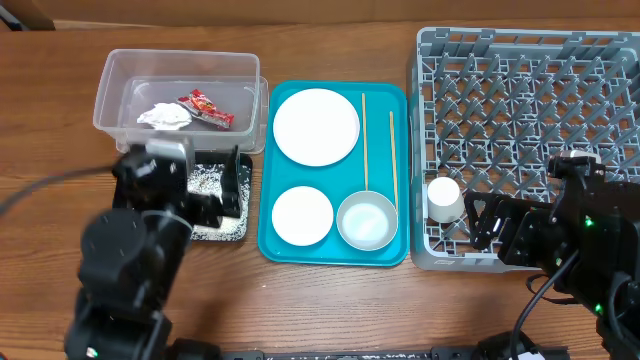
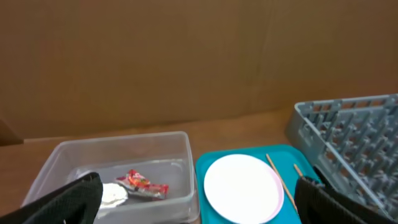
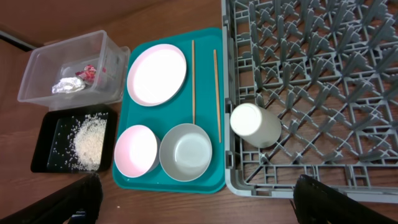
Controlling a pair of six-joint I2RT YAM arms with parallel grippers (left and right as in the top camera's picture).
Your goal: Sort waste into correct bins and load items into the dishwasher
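Now the left claw (image 2: 199, 186) is wide open and holds nothing. It hangs over the black tray (image 1: 225, 232), near the left side of the table (image 1: 330, 300). White rice (image 1: 205, 178) lies in that tray. Just behind it, toward the far edge, stands the clear tub (image 1: 110, 90). The red wrapper (image 1: 206, 109) and the white napkin (image 1: 163, 117) lie inside the tub, side by side.

The right claw (image 3: 199, 186) is wide open too, with nothing in it. It hangs at the near left corner of the grey rack (image 1: 520, 90), which fills the right side of the table. The little white cup (image 1: 444, 198) sits in that corner of the rack.

In the middle of the table lies the teal tray (image 1: 385, 95). The big plate (image 1: 316, 125) is at its far left corner. The small dish (image 1: 302, 215) is at its near left corner, with the bowl (image 1: 367, 221) right beside it. The two chopsticks (image 1: 365, 140) lie along the tray's right side, a little apart.
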